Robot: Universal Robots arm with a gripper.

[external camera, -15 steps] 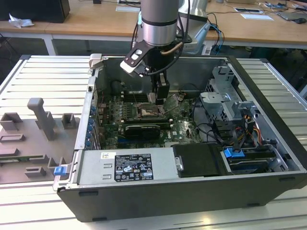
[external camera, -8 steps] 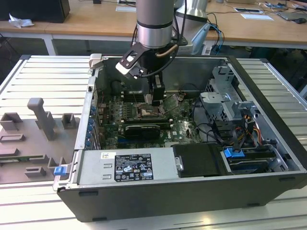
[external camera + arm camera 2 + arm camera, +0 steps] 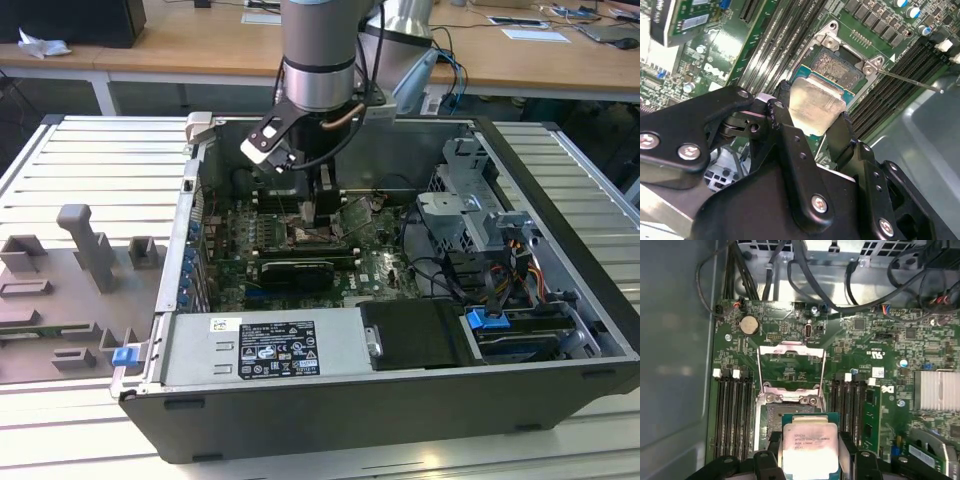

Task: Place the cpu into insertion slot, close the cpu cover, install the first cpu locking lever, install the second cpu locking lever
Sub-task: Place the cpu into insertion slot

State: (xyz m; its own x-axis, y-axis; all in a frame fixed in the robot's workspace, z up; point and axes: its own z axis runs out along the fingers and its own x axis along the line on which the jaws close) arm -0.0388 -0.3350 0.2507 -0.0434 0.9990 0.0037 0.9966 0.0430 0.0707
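Cpu [image 3: 816,105] is pinched in the gripper [image 3: 812,114], held just over the open socket [image 3: 837,65].

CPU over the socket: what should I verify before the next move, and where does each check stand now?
1. cpu gripped between the gripper's fingers: ok.
2. cpu cover swung open, off the socket: ok.
3. Socket free of loose objects: ok.
4. cpu centred over the socket: not ok; in both wrist views it overlaps one edge.
5. cpu corner marking matched to the socket: cannot tell.
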